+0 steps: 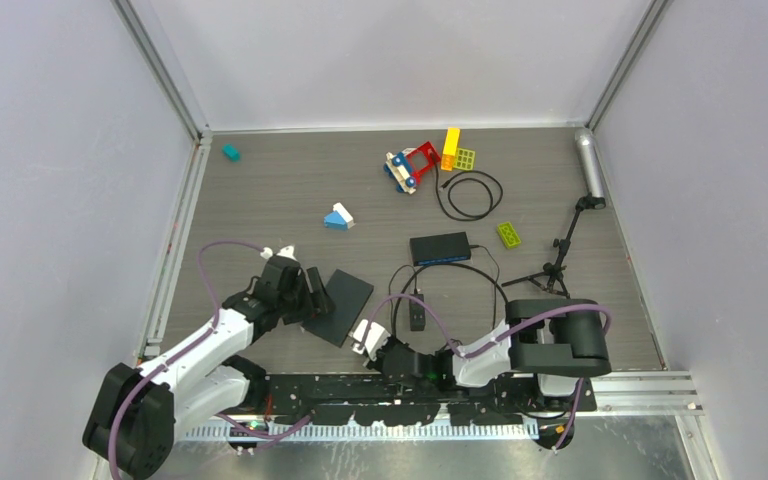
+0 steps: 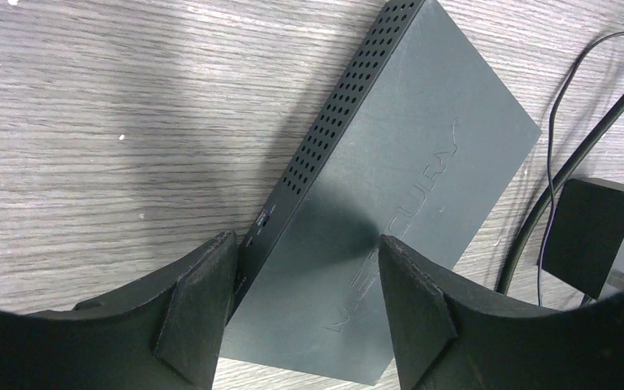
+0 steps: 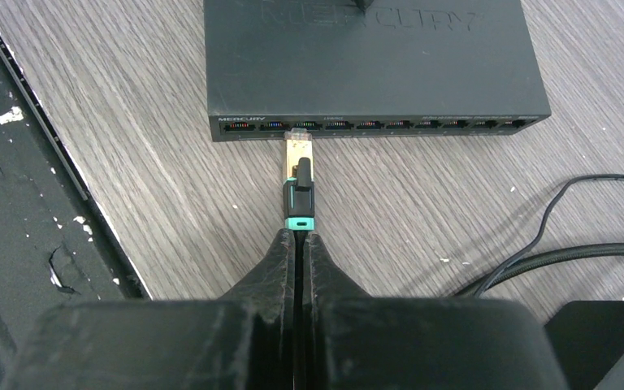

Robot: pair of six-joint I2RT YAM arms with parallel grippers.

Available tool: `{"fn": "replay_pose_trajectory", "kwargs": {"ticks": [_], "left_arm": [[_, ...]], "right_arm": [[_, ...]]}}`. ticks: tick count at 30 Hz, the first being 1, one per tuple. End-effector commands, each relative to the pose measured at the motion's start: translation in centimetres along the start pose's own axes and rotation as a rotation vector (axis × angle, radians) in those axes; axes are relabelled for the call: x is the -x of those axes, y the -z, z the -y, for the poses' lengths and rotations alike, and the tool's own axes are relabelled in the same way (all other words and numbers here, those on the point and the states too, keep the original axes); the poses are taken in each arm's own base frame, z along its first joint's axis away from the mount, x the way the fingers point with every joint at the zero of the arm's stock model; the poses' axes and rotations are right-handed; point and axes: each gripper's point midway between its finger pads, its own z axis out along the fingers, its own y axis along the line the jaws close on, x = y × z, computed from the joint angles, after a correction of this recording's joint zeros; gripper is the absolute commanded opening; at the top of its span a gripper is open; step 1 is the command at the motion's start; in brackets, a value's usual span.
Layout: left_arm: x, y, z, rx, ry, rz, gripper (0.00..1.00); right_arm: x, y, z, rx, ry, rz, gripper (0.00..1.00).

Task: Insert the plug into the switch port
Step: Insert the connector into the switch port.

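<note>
right wrist only: my right tool [image 3: 299,244] pinches plug [image 3: 299,175], tip at switch [image 3: 374,65] port
left tool [image 2: 305,305]: spread astride switch
switches: one between open left fingers, another [image 1: 440,247] overhead

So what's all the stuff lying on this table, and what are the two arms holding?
Network switch: 1, black, near left, between the open left fingers.
Plug: 1, clear with teal boot, at the switch's port row, tip at a port.
Second black box: 1, centre.
Power adapter: 1, black, near centre.
Cable coil: 1, black, far centre.
Toy bricks: several, mixed colours, far side.
Mini tripod: 1, black, right.
Left gripper: open, straddling the switch.
Right gripper: shut on the plug.
</note>
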Motion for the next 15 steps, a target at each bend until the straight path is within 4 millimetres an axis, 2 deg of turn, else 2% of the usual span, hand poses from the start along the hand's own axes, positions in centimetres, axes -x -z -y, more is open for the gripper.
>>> {"fn": "replay_pose_trajectory", "kwargs": {"ticks": [1, 10, 15], "left_arm": [[-2.8, 0.2, -1.2, 0.034, 0.018, -0.105, 0.66], [-2.8, 0.3, -1.2, 0.033, 0.020, -0.096, 0.66], [-2.7, 0.3, -1.2, 0.031, 0.018, -0.094, 0.66]], "right_arm": [[0.4, 0.8, -0.1, 0.008, -0.045, 0.015, 0.01], [0.9, 1.2, 0.1, -0.004, -0.040, 0.027, 0.00], [1.4, 0.8, -0.1, -0.002, -0.033, 0.040, 0.00]]}}
